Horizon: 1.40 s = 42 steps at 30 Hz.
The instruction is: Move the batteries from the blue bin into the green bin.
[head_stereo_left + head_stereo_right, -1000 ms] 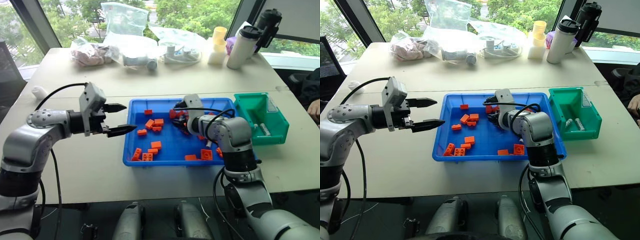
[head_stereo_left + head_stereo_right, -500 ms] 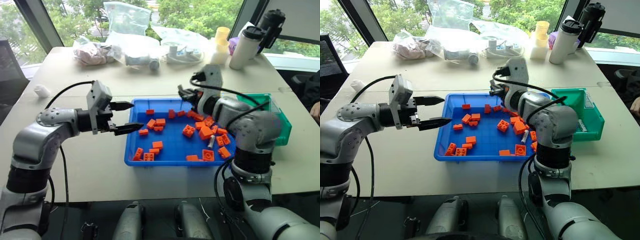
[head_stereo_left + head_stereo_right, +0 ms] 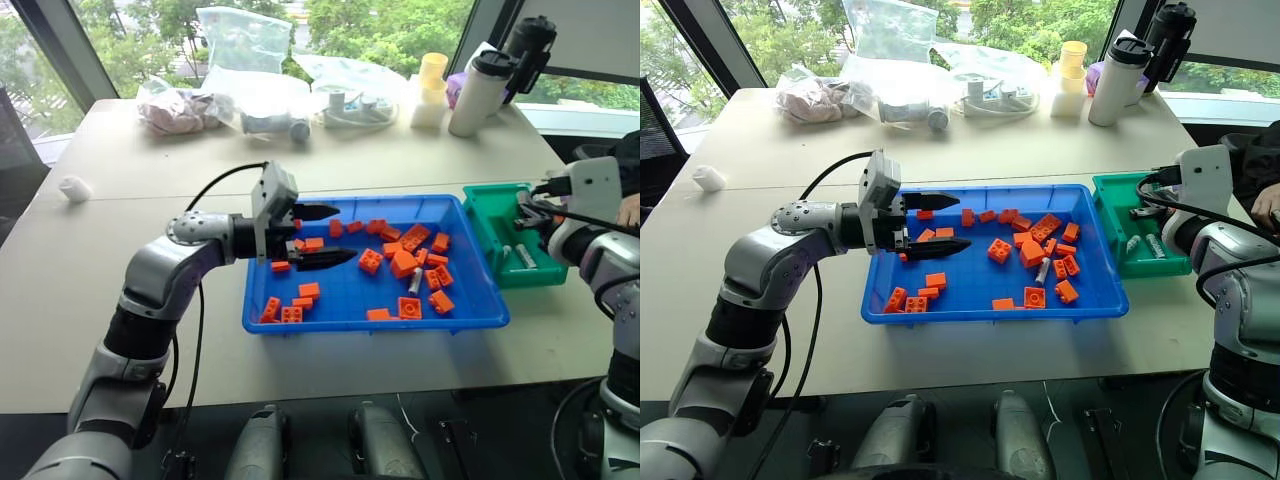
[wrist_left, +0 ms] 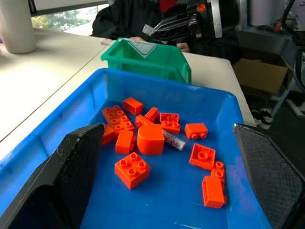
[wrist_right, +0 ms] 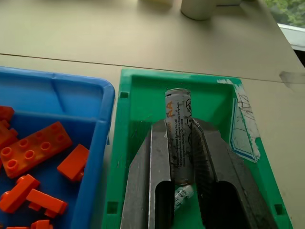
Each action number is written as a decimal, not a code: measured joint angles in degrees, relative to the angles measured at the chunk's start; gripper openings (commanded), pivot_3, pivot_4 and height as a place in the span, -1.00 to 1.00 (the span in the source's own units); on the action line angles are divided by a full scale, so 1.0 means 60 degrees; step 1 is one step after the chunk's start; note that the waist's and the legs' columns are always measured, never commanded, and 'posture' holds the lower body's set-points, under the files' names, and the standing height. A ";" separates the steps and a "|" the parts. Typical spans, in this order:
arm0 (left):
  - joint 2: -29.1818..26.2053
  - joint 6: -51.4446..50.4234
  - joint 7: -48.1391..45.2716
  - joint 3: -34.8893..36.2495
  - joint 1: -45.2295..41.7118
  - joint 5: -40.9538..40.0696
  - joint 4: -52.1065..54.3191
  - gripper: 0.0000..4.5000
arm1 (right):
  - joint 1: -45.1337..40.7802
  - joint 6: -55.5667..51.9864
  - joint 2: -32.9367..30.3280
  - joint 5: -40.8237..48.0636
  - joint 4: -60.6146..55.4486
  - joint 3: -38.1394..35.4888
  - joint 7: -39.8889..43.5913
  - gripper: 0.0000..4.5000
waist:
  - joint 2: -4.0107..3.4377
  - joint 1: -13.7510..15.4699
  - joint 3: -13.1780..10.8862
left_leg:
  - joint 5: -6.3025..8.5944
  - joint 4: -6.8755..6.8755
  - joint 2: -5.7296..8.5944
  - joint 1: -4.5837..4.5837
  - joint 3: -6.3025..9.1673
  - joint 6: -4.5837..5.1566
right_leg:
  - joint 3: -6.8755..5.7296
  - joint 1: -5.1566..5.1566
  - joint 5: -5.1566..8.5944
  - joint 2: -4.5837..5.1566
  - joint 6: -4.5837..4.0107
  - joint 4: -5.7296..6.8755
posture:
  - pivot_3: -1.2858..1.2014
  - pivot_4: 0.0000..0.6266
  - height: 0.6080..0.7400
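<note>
Right gripper (image 5: 183, 157): jaws pinching 1 battery (image 5: 178, 138) above green bin (image 5: 143, 95). Left gripper (image 3: 335, 235): jaws spread, empty, over blue bin (image 3: 380, 318). Bin holds orange bricks (image 3: 400, 262) and 1 loose battery (image 3: 415, 281).

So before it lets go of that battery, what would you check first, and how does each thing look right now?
1. Right hand shut on the battery: ok.
2. Battery over the green bin, not the blue bin: ok.
3. Room in the green bin for it: ok; two batteries lie inside, with bare floor beside them.
4. Left hand clear of the drop: ok; it hovers open over the blue bin's far side.
5. Batteries left among the orange bricks: not ok; one battery remains.
6. Person's hand clear of the bin: ok.
</note>
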<state>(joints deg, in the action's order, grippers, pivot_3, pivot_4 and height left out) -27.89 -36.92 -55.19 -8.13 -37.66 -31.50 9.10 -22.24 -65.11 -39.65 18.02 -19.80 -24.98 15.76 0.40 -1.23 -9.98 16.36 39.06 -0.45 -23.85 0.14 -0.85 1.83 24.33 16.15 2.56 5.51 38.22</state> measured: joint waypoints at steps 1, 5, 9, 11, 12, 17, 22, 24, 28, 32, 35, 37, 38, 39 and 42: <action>-0.0043 0.0032 -0.0045 0.0000 -0.0018 0.0049 -0.0034 1.00 | 0.0099 0.0129 0.0068 -0.0067 0.0223 -0.0098 -0.0072 -0.99 | 0.0000 0.0018 0.0000 | 0.0000 0.0001 -0.0001 -0.0001 -0.0001 0.0000 | 0.0001 0.0000 0.0000 0.0002 0.0000 -0.0001 | 0.03 -0.52 1.00; -0.0123 0.0047 -0.0168 -0.0007 -0.0027 0.0177 -0.0106 1.00 | 0.0186 0.0325 0.0116 -0.0159 0.0947 -0.0120 -0.0236 -0.76 | 0.0000 0.0072 0.0000 | 0.0000 0.0004 0.0003 -0.0002 -0.0004 -0.0001 | 0.0002 -0.0001 0.0000 0.0008 0.0000 -0.0001 | 0.03 -0.52 1.00; -0.0147 0.0047 -0.0171 -0.0002 -0.0027 0.0214 -0.0116 1.00 | 0.0113 0.0455 0.0121 -0.0144 0.1318 -0.0157 -0.0244 0.16 | 0.0000 0.0086 0.0000 | 0.0000 0.0004 0.0003 -0.0004 -0.0003 -0.0001 | 0.0002 -0.0002 0.0000 0.0008 0.0000 -0.0003 | 0.03 -0.52 1.00; -0.0212 0.0044 -0.0168 0.0011 -0.0027 0.0230 -0.0115 1.00 | 0.0103 0.0611 0.0055 -0.0170 0.1476 -0.0152 -0.0261 0.62 | 0.0000 0.0085 0.0000 | 0.0000 0.0004 0.0003 -0.0004 -0.0004 -0.0001 | 0.0002 -0.0002 0.0000 0.0008 0.0000 -0.0003 | 0.03 -0.52 1.00; -0.0252 0.0040 -0.0164 0.0032 -0.0026 0.0235 -0.0115 1.00 | 0.0104 0.0698 -0.0038 -0.0243 0.1575 -0.0119 -0.0287 0.81 | 0.0000 0.0086 0.0000 | 0.0000 0.0004 0.0003 -0.0004 -0.0004 -0.0001 | 0.0002 -0.0002 0.0000 0.0008 0.0000 -0.0003 | 0.03 -0.52 1.00; -0.0480 0.0035 -0.0160 0.0137 -0.0022 0.0248 -0.0117 1.00 | -0.0122 0.1082 -0.0805 -0.0648 0.1692 0.0254 -0.0222 0.81 | -0.0001 0.0060 -0.0001 | 0.0000 0.0005 0.0000 -0.0002 -0.0004 -0.0001 | 0.0002 -0.0002 0.0000 0.0004 0.0000 -0.0004 | 0.03 -0.52 1.00; -0.0694 -0.0042 -0.0342 0.0185 -0.0030 0.0153 -0.0106 1.00 | -0.1125 -0.0422 -0.0067 0.1137 0.0000 0.0200 0.0686 0.81 | 0.0000 0.0009 0.0000 | 0.0000 -0.0001 -0.0029 0.0006 0.0005 0.0000 | 0.0006 -0.0002 0.0000 -0.0026 -0.0001 0.0000 | 0.03 -0.52 1.00; -0.1039 -0.0156 -0.0562 0.0202 -0.0037 0.0122 -0.0080 1.00 | -0.1273 -0.1920 0.0837 0.2182 -0.1047 0.0253 0.0881 0.81 | 0.0000 0.0032 0.0000 | 0.0000 -0.0002 -0.0033 0.0005 0.0016 0.0000 | 0.0002 -0.0003 0.0001 -0.0030 -0.0002 0.0003 | 0.03 -0.52 1.00; -0.1239 -0.0275 -0.0697 0.0212 -0.0029 0.0006 -0.0003 1.00 | -0.0843 -0.4004 0.1753 0.2796 -0.1852 0.0544 0.0730 0.81 | -0.0002 0.0253 -0.0001 | 0.0000 0.0015 0.0006 -0.0030 0.0024 -0.0001 | -0.0011 -0.0002 0.0001 0.0014 -0.0002 -0.0014 | 0.03 -0.52 1.00; -0.1334 -0.0431 -0.0641 0.0400 0.0102 -0.0073 0.0142 1.00 | -0.0174 -0.4384 0.1565 0.2748 -0.2372 0.0957 0.0590 0.81 | -0.0002 0.0312 -0.0001 | 0.0000 0.0019 0.0033 -0.0038 0.0021 -0.0001 | -0.0008 -0.0003 0.0001 0.0038 -0.0001 -0.0023 | 0.03 -0.52 1.00; -0.1334 -0.0501 -0.0577 0.0407 0.0308 -0.0095 0.0375 1.00 | 0.0075 -0.4402 0.0840 0.2639 -0.2602 0.1424 0.0540 0.81 | -0.0002 0.0275 -0.0001 | 0.0000 0.0019 0.0026 -0.0036 0.0022 -0.0001 | -0.0009 -0.0002 0.0001 0.0031 0.0000 -0.0021 | 0.03 -0.52 1.00; -0.1353 -0.0498 -0.0570 0.0396 0.0417 -0.0066 0.0403 1.00 | 0.0135 -0.4485 0.0835 0.2668 -0.2674 0.1436 0.0506 0.81 | -0.0001 0.0239 0.0000 | 0.0000 0.0019 0.0016 -0.0031 0.0024 -0.0001 | -0.0009 -0.0002 0.0001 0.0018 0.0000 -0.0018 | 0.03 -0.52 1.00; -0.1354 -0.0484 -0.0571 0.0371 0.0504 -0.0041 0.0404 1.00 | 0.0217 -0.4492 0.0893 0.2706 -0.2675 0.1453 0.0490 0.81 | -0.0001 0.0191 0.0000 | 0.0000 0.0017 0.0012 -0.0028 0.0024 -0.0001 | -0.0009 -0.0002 0.0001 0.0014 0.0000 -0.0014 | 0.03 -0.52 1.00; -0.1354 -0.0472 -0.0571 0.0363 0.0578 -0.0026 0.0403 1.00 | 0.0271 -0.4493 0.0963 0.2779 -0.2675 0.1467 0.0452 0.81 | -0.0001 0.0139 0.0000 | 0.0000 0.0016 0.0010 -0.0028 0.0025 -0.0001 | -0.0010 -0.0002 0.0001 0.0012 0.0000 -0.0012 | 0.03 -0.52 1.00; -0.1346 -0.0455 -0.0556 0.0344 0.0605 0.0015 0.0400 1.00 | 0.0458 -0.4495 0.1001 0.2884 -0.2676 0.1562 0.0333 0.81 | -0.0001 0.0068 0.0000 | 0.0000 0.0016 0.0008 -0.0027 0.0025 -0.0001 | -0.0010 -0.0002 0.0001 0.0011 0.0000 -0.0013 | 0.03 -0.52 1.00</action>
<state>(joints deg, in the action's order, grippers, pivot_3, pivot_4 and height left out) -35.96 -39.65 -58.53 -6.07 -34.03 -31.41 11.50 -19.49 -92.08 -33.64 35.32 -35.85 -15.61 17.76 0.40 -0.82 -9.98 16.36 39.15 -0.40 -24.01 0.29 -0.86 1.77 24.32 16.15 2.62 5.51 38.14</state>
